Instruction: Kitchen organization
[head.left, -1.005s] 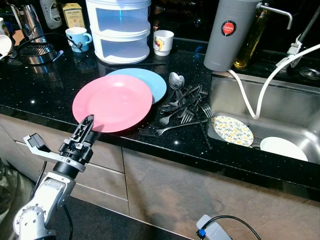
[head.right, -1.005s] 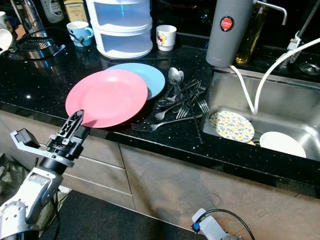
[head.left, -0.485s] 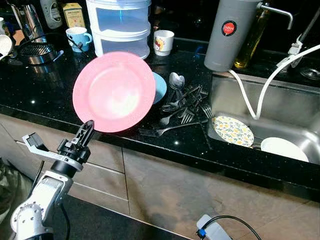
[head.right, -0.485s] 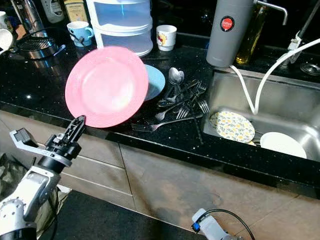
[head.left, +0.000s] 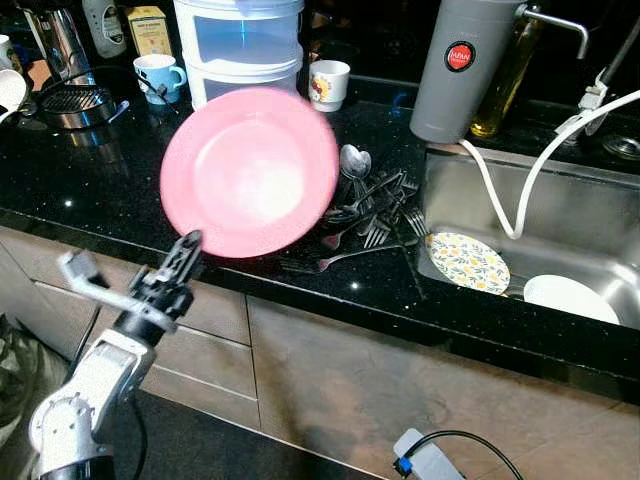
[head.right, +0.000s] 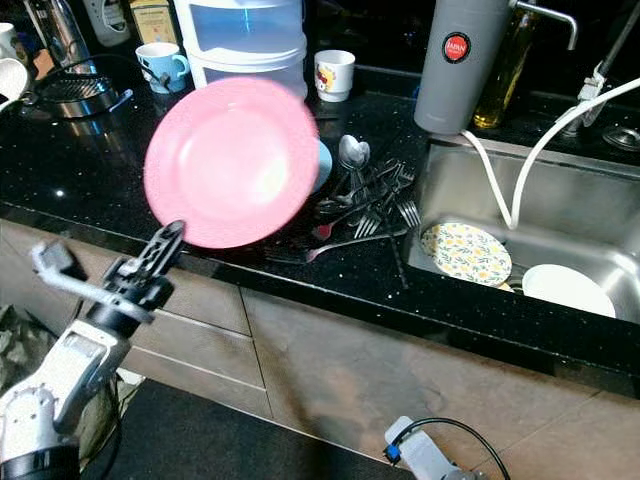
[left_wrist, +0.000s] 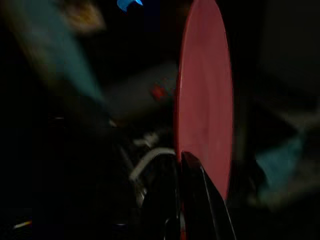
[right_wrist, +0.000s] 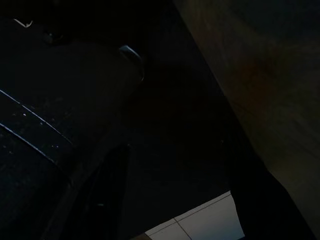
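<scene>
Fingers of the left gripper pinch the pink plate by its lower rim, tilting it upright above the table's front edge. Rim-gripping probably frees it for carrying toward the sink.

Pink plate lifted off blue plate, tipped upright, carried up and rightward in frame, left gripper risen rightward beneath it

Four plates: pink, blue, patterned, white; two mugs.
</scene>
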